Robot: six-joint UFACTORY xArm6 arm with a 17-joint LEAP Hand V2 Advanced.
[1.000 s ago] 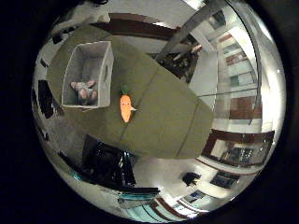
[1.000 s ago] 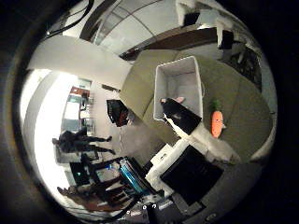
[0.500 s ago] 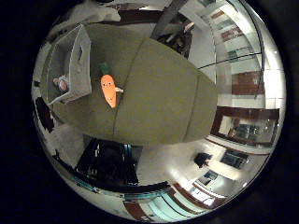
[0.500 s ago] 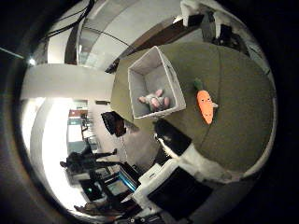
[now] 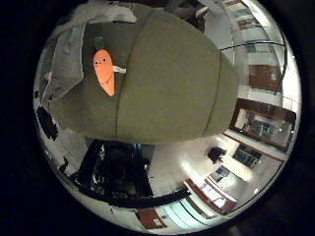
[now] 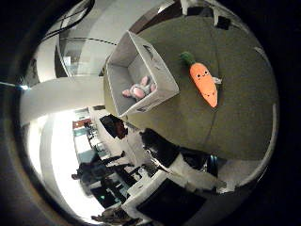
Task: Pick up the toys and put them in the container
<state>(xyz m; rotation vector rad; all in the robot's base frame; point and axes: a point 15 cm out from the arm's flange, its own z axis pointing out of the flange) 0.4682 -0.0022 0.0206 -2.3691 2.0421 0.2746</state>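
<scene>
From my little-finger side, the carrot (image 5: 104, 72) lies on the green table (image 5: 167, 88) at ten o'clock, just beside the box (image 5: 66, 64); it looms larger than a second ago, so I'm closing in. From my thumb side, the carrot sits at one o'clock and the bunny (image 6: 138, 89) already rests in the box. One toy remains. My fingers aren't visible; I cannot tell their state.

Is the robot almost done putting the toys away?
About halfway. One toy, a grey and pink plush bunny, already lies inside the grey container. The carrot toy is not in yet; it lies on the green table beside the container, with nothing touching it. It has to be picked up and dropped in.
</scene>
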